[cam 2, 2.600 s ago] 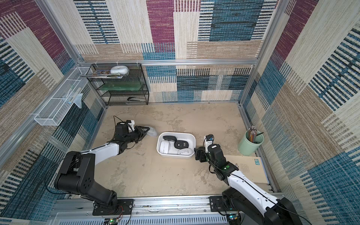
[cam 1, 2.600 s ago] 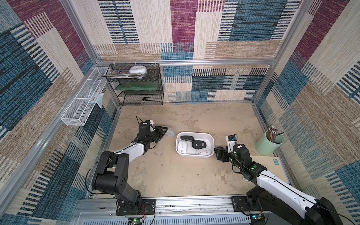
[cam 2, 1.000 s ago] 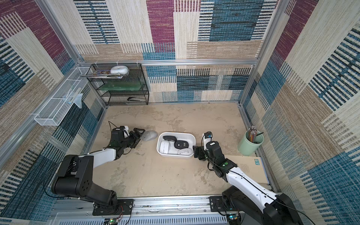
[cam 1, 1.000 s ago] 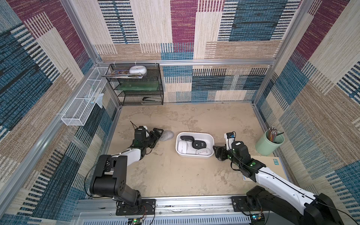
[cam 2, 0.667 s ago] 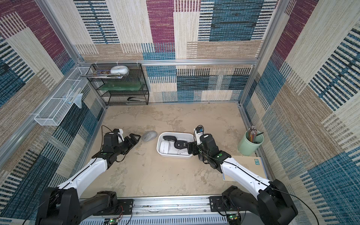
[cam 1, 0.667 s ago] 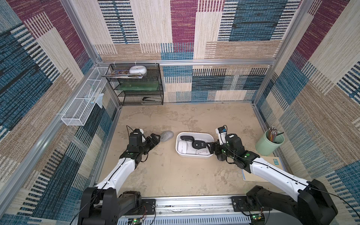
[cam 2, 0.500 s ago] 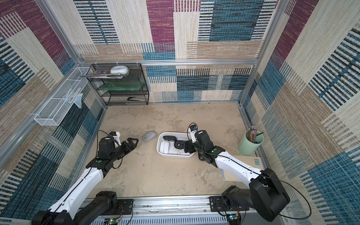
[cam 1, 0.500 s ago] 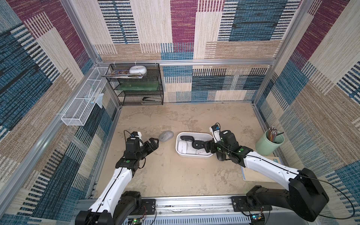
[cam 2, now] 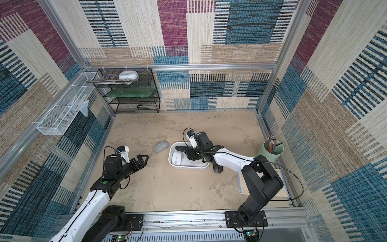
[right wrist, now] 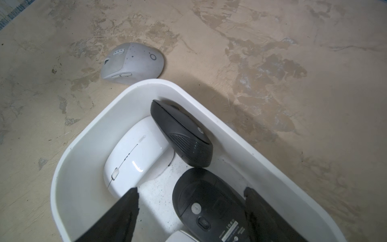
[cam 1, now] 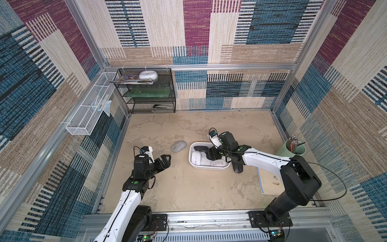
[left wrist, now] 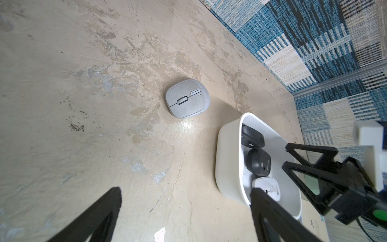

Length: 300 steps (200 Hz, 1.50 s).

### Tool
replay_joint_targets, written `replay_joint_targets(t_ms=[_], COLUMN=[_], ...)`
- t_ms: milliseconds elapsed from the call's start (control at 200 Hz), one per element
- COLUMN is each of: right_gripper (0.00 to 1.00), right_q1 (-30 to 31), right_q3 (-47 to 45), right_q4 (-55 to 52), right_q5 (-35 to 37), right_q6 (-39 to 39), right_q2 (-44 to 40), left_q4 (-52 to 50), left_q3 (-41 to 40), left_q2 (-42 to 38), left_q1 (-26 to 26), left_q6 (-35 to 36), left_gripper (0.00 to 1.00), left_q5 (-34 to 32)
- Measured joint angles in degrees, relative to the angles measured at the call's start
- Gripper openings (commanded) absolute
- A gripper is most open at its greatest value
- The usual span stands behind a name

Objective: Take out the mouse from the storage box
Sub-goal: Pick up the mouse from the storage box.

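Downward, right arm [cam 1: 261,161] reaches into storage box [cam 1: 207,167].

B4, the left gripper [cam 1: 165,161] held the grey mouse [cam 1: 178,146] up near the storage box [cam 1: 190,156]. Now it's let go. The mouse lies on the table [cam 1: 188,188] just beside the box's left end. The gripper, jaws wide, went back twd the front left corner. The right gripper [right wrist: 191,192] was outside the box's right end. Now it's over the box, jaws open above a black mouse [right wrist: 209,207].
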Motion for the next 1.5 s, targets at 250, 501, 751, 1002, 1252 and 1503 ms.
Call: replay_joint_targets(t_ms=[250, 501, 751, 1002, 1252, 1503], right_gripper=[0.75, 0.72, 0.66, 0.61, 0.63, 0.62], right_q1=[1.0, 1.4, 2.1, 3.4, 4.1, 5.0], right_q3=[5.2, 8.4, 10.1, 9.6, 11.5, 14.3], right_q4=[-1.2, -2.4, -3.2, -3.3, -3.6, -3.8], right_q5=[0.0, 0.2, 0.5, 1.1, 3.8, 7.2], right_q6=[-1.8, -3.1, -4.0, -5.1, -6.8, -8.8], right_q2=[6.2, 10.0, 12.4, 12.2, 14.0, 17.0], left_q4=[0.4, 0.4, 0.4, 0.4, 0.4, 0.4], left_q3=[-0.1, -0.1, -0.3, -0.3, -0.3, -0.3], left_q2=[-1.3, -1.7, -1.7, -1.6, -1.6, -1.5], left_q1=[0.0, 0.0, 0.0, 0.0, 0.0, 0.0], left_q6=[0.0, 0.0, -0.1, -0.1, -0.1, -0.1], left_gripper=[0.99, 1.0, 0.99, 0.99, 1.0, 0.99], left_q5=[0.0, 0.0, 0.2, 0.2, 0.2, 0.2])
